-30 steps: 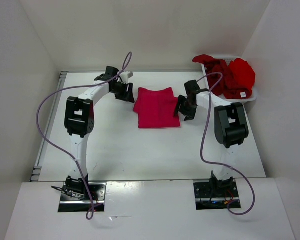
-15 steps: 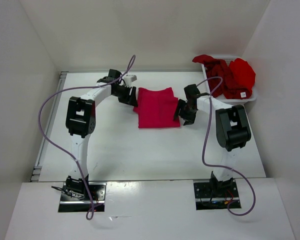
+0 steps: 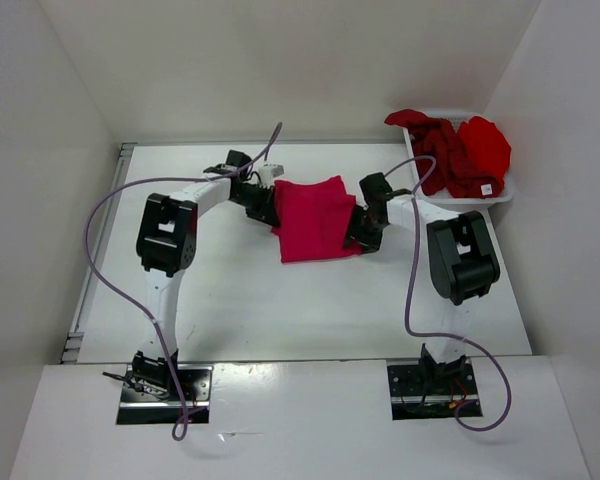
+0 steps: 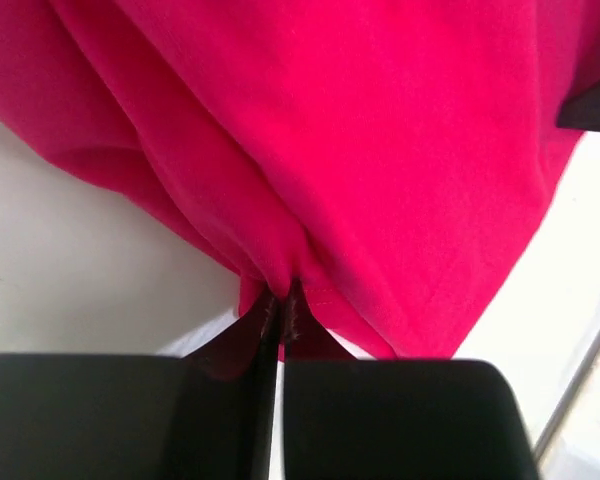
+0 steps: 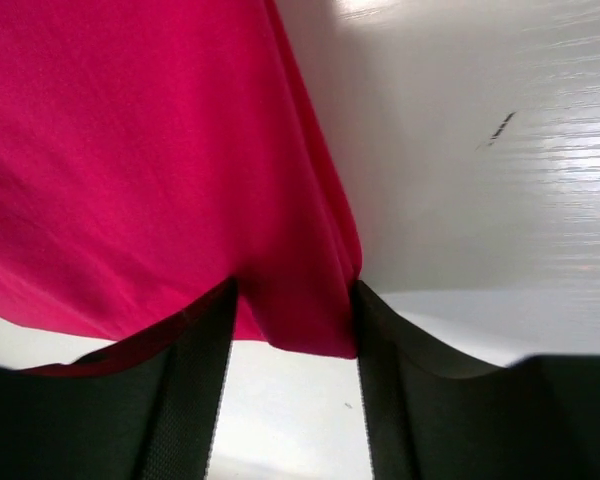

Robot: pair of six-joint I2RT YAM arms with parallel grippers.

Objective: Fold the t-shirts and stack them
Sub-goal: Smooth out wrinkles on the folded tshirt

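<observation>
Since the earlier frames both arms have swung inward onto the pinkish-crimson t-shirt (image 3: 315,218), and the cloth, which lay as a neat rectangle, now sits slightly skewed with its left edge drawn up into a bunch. It lies folded on the table (image 3: 230,290) at the centre of the top view, slightly above the middle.

The left gripper (image 3: 265,205) is at the shirt's left edge. In its wrist view the fingers (image 4: 280,300) are pressed together with a pleat of hem caught between them, folds fanning up from the pinch. The right gripper (image 3: 363,228) is at the opposite edge. Its wrist view shows the two fingers (image 5: 292,300) still apart, astride the hem, with cloth lying in the gap but not yet squeezed.

The step in hand looks like taking both side edges for the next fold or a lift. To do it well, the right side should close fully on all layers before either arm rises, or the shirt will drag and open. Both arms should then lift evenly and keep the cloth lightly taut.

The dark maroon t-shirt (image 3: 440,145) and bright red t-shirt (image 3: 483,145) wait heaped in the white mesh basket (image 3: 505,195), upper right of the top view.
</observation>
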